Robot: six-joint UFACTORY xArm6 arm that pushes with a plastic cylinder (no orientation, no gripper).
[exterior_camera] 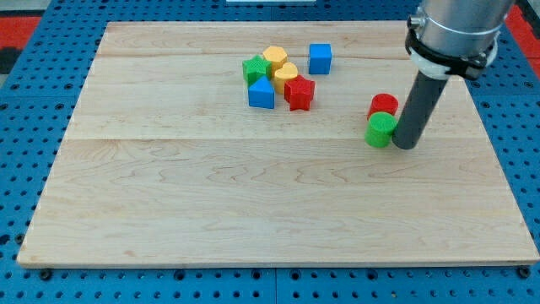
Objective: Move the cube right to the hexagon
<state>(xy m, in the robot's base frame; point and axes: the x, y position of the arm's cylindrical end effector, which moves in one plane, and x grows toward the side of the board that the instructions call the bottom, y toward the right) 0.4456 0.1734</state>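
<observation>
A blue cube (320, 58) sits near the view's top, right of a cluster of blocks. In that cluster a yellow hexagon (274, 58) lies at the top, with a second yellow block (285, 74) just below it, a green block (254, 69) to its left, a blue block with a peaked top (261, 93) and a red star (299, 92). My tip (406, 145) rests on the board at the view's right, touching the right side of a green cylinder (381, 128). It is far right of and below the cube.
A red cylinder (384, 105) stands directly behind the green cylinder, touching it. The wooden board (169, 194) lies on a blue perforated table. The arm's grey body (456, 25) hangs over the board's top right corner.
</observation>
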